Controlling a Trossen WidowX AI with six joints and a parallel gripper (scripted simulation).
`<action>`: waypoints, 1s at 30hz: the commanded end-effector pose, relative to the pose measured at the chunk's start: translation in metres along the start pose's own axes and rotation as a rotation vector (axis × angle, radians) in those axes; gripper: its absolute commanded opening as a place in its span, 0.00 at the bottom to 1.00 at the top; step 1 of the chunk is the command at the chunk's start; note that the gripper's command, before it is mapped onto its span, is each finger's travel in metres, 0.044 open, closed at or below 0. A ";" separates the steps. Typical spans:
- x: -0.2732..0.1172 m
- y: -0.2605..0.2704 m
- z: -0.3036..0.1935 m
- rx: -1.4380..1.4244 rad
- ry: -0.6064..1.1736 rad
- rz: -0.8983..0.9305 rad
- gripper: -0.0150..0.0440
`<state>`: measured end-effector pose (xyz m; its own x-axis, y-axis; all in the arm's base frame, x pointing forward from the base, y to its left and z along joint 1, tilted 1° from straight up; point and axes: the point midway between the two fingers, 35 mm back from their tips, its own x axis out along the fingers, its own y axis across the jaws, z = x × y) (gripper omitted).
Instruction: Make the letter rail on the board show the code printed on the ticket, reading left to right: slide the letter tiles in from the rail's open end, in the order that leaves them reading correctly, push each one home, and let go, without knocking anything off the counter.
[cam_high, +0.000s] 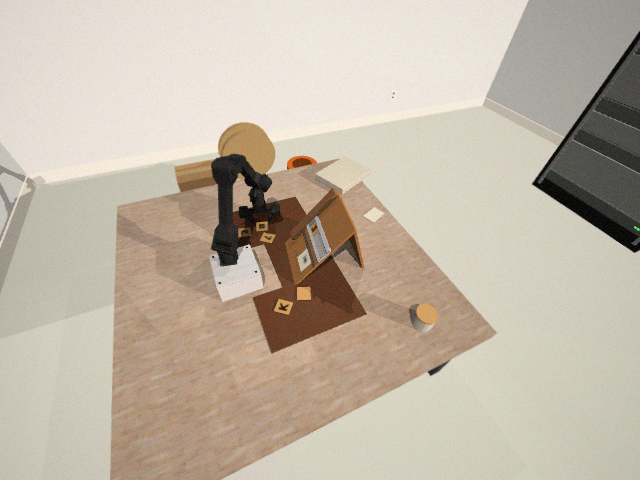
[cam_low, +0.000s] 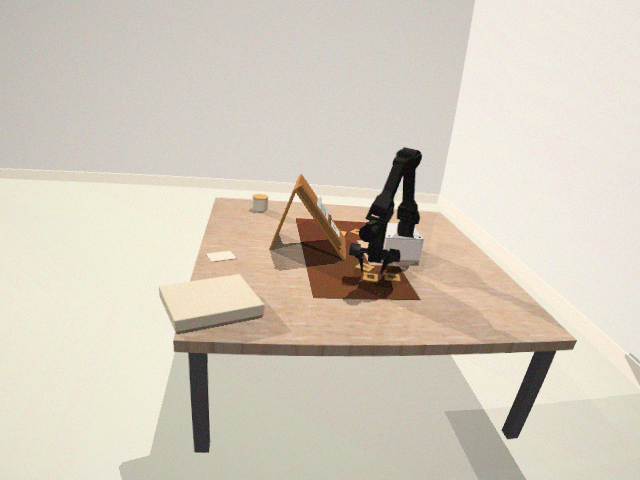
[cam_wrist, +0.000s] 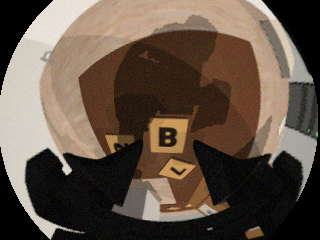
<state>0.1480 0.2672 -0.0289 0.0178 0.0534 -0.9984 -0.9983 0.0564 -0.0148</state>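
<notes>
My gripper is open and empty, pointing down just above the B tile, with a finger to either side of it in the wrist view. The N tile is partly behind a finger there. The L tile lies close by. A K tile and a tile with no visible letter lie on the mat's other part. The tilted board bears the grey rail, holding one tile, and the ticket; their print is unreadable.
The brown mat runs under the board. A thick cream book, a pale card and a lidded jar are on the counter beyond the board. The arm's white base is beside the mat.
</notes>
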 end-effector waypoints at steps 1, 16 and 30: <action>0.003 0.000 -0.001 0.004 0.004 -0.003 0.83; 0.019 0.000 -0.001 0.004 0.004 -0.003 0.83; 0.019 0.000 -0.001 0.004 0.004 -0.003 0.83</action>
<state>0.1483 0.2679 -0.0477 0.0172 0.0524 -0.9985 -0.9983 0.0571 -0.0142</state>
